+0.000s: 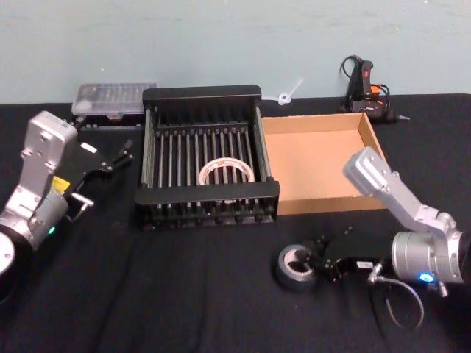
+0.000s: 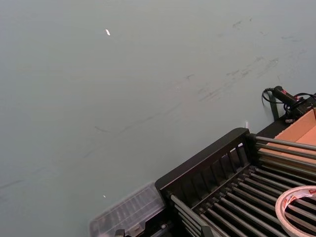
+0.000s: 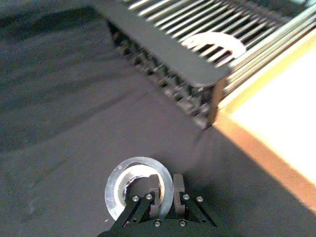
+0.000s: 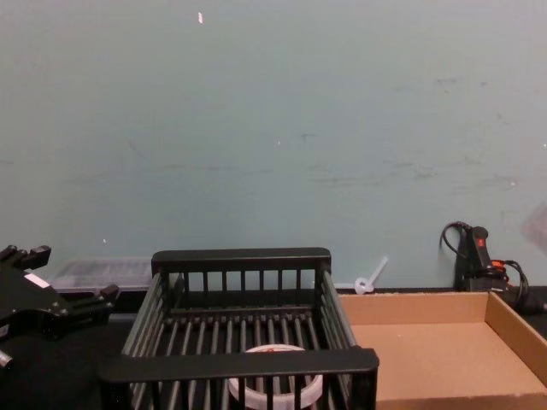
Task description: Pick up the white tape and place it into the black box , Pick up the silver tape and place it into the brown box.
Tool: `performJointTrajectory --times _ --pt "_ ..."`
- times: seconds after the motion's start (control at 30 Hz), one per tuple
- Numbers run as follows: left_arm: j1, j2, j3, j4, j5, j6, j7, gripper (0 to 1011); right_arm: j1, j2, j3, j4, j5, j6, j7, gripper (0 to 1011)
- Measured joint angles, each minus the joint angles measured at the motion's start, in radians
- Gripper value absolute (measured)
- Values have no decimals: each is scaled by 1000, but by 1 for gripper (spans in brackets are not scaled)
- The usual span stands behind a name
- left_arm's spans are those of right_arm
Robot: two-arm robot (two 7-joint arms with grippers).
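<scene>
silver tape (image 1: 297, 266) nipped by right gripper (image 1: 316, 266)

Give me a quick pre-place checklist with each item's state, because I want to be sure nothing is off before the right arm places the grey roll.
1. White tape already in the black box: ok, it lies flat on the barred floor.
2. Right gripper on the silver tape: ok, its fingers straddle the roll's wall, one inside the core, one outside.
3. Grip firm enough to lift: cannot tell, nor whether the roll is coming up off the table.
4. Brown box ready to receive: ok, its floor is bare.
5. Left gripper out of the way: ok, open, beside the black box's left wall.
</scene>
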Motion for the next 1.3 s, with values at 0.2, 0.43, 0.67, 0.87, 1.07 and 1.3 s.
performJointTrajectory --times 0.2,0.43,0.67,0.87,1.07,1.3 --pt "0 0 0 0 0 0 0 1001 2 -10 55 -1 11 -19 -49 173" --pt "0 0 0 0 0 0 0 1001 23 -33 121 20 6 -42 -114 172" --pt "0 0 0 0 0 0 0 1001 76 -87 161 94 -29 -48 -172 173" --pt "0 0 0 0 0 0 0 1001 125 -130 166 170 -56 -46 -189 173" --pt "0 0 0 0 0 0 0 1001 169 -170 165 248 -83 -45 -197 173" --pt "0 0 0 0 0 0 0 1001 205 -213 161 331 -115 -44 -201 173"
